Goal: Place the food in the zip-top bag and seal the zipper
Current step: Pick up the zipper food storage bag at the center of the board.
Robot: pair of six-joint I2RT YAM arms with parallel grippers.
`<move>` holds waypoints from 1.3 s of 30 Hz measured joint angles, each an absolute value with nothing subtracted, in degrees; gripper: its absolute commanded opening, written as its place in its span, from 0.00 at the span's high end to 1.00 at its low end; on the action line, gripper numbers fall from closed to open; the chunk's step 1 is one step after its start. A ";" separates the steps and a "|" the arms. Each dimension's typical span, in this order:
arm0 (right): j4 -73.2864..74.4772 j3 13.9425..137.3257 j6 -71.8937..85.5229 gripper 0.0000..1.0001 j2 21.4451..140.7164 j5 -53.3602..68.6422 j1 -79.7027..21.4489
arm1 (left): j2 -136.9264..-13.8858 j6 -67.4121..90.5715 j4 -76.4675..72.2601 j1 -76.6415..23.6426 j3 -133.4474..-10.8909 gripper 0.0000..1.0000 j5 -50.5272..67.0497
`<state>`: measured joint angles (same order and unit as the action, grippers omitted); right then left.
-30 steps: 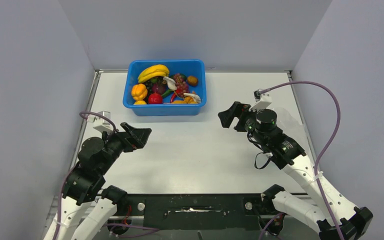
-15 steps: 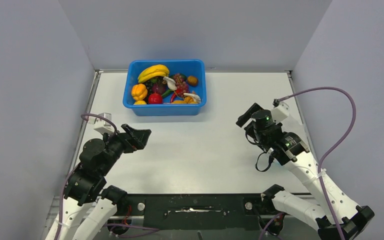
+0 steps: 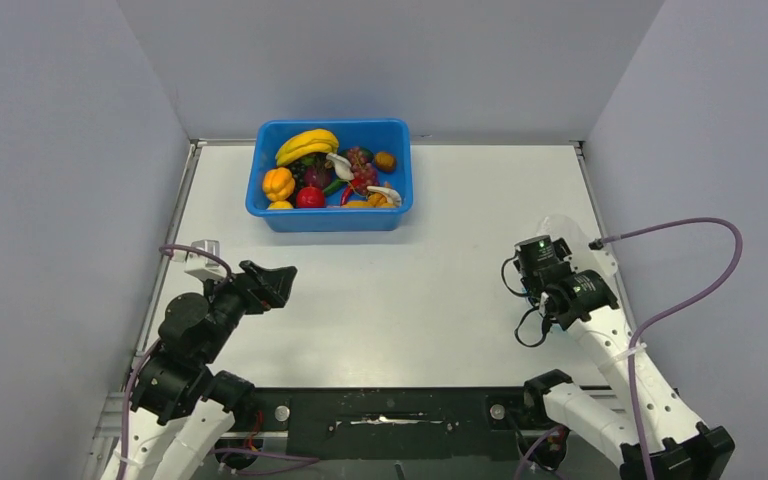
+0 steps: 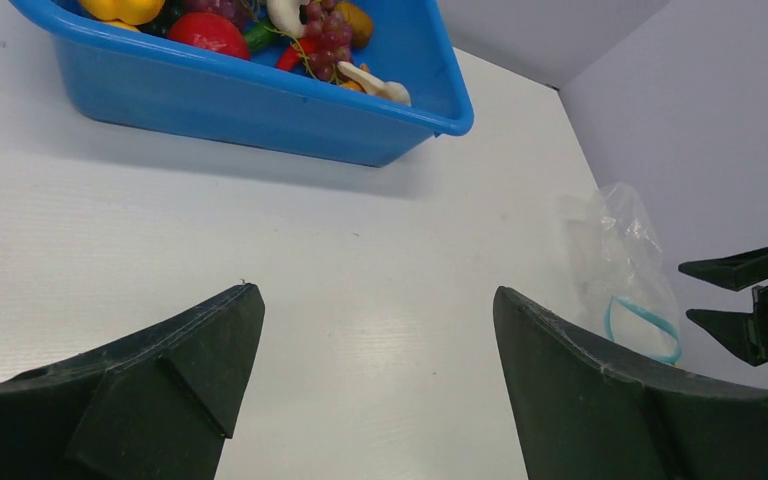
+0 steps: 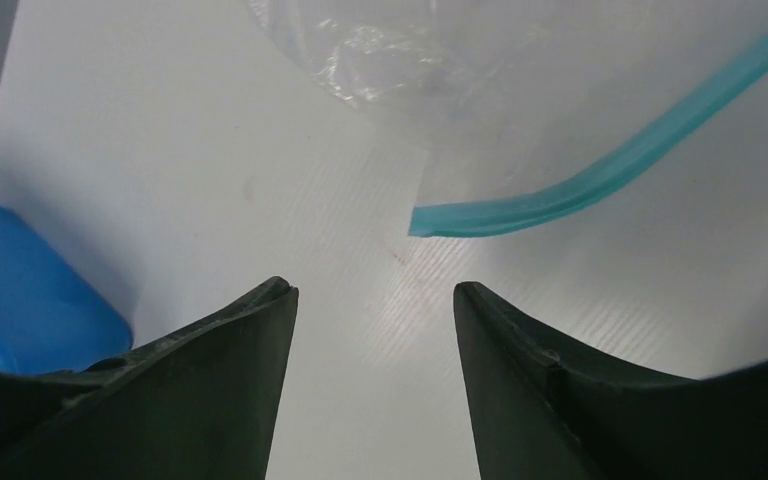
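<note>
Tub (image 3: 330,218): blue, far counter (image 3: 410,300), holds food (image 3: 307,146).
Zip-top bag (image 4: 610,240): clear, crumpled; zipper (image 5: 600,182) teal, curved.
Left hand (image 4: 375,295): wide.
Right hand (image 5: 372,290): part open, near zipper.

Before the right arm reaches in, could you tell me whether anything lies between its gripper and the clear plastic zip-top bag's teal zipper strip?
Nothing visible does: only bare white table lies between the partly open right gripper and the near end of the teal zipper strip.
</note>
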<state>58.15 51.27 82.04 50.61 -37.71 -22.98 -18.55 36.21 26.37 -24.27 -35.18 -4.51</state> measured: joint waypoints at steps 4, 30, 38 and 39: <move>57.82 47.20 82.70 0.41 50.61 -36.16 -16.69 | -17.02 35.57 26.04 -24.27 -34.96 0.15 -5.45; 43.72 34.79 79.50 0.35 53.58 -27.90 -1.41 | -17.04 35.05 25.87 -24.27 -34.96 0.15 -5.78; 42.61 33.06 78.67 0.87 52.73 -28.84 -0.73 | -17.06 34.83 25.87 -24.27 -34.96 0.15 -5.78; 42.39 33.06 78.08 0.92 52.40 -28.97 -0.71 | -17.06 34.81 25.87 -24.27 -34.96 0.15 -5.78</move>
<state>42.39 33.06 78.08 52.40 -28.97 -0.71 -17.06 34.81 25.87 -24.27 -34.96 -5.78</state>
